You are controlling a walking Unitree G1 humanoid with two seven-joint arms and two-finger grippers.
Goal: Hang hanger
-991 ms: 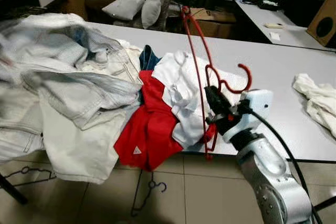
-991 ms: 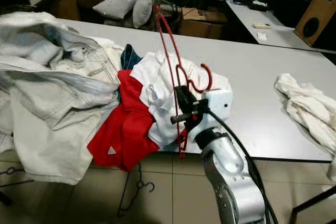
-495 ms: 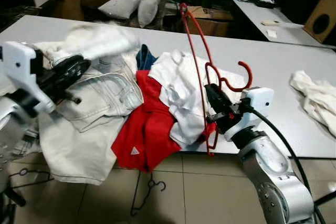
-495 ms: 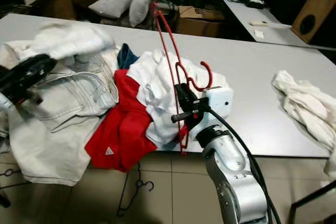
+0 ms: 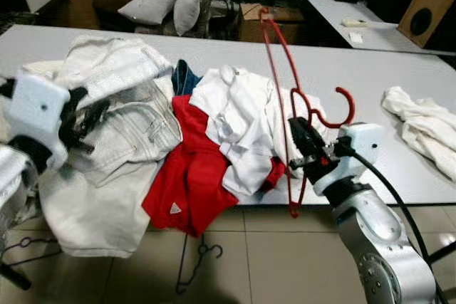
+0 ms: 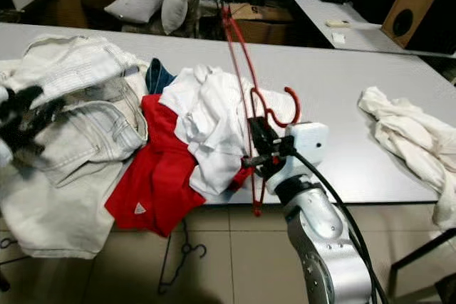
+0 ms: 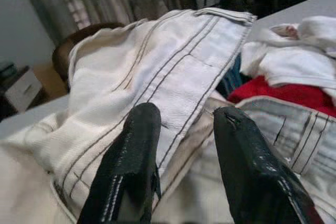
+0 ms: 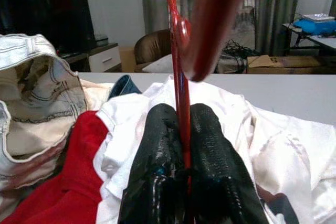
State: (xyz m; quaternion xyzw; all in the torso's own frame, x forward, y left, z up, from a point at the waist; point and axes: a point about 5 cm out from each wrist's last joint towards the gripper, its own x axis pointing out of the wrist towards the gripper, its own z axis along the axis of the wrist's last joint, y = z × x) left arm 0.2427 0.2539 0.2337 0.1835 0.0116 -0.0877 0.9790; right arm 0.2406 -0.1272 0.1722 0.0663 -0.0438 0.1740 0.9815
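Note:
My right gripper [image 5: 303, 144] is shut on a red plastic hanger [image 5: 276, 76], gripping one of its thin bars. The hanger stands nearly upright over the table's front edge, hook [image 5: 346, 99] toward the right. In the right wrist view the red bar [image 8: 178, 51] runs between the closed fingers [image 8: 163, 145]. At the left, my left gripper [image 5: 84, 120] is open just above a pair of pale denim jeans [image 5: 121, 97]. Its two fingers [image 7: 137, 145] are spread with the jeans' seamed cloth [image 7: 194, 61] beyond them.
On the grey table [image 5: 370, 69] lie a red shirt [image 5: 189, 176], a white shirt [image 5: 239, 115] and a dark blue garment [image 5: 184, 76]. A white cloth [image 5: 420, 122] is at the right. Black wire hangers [image 5: 199, 258] lie on the tiled floor. Behind are cushions [image 5: 149, 5] and another table [image 5: 335, 12].
The pair of denim jeans, held up near the camera a second ago, has dropped onto the pile. My left gripper has come into view and lowered. The right gripper still holds the hanger.

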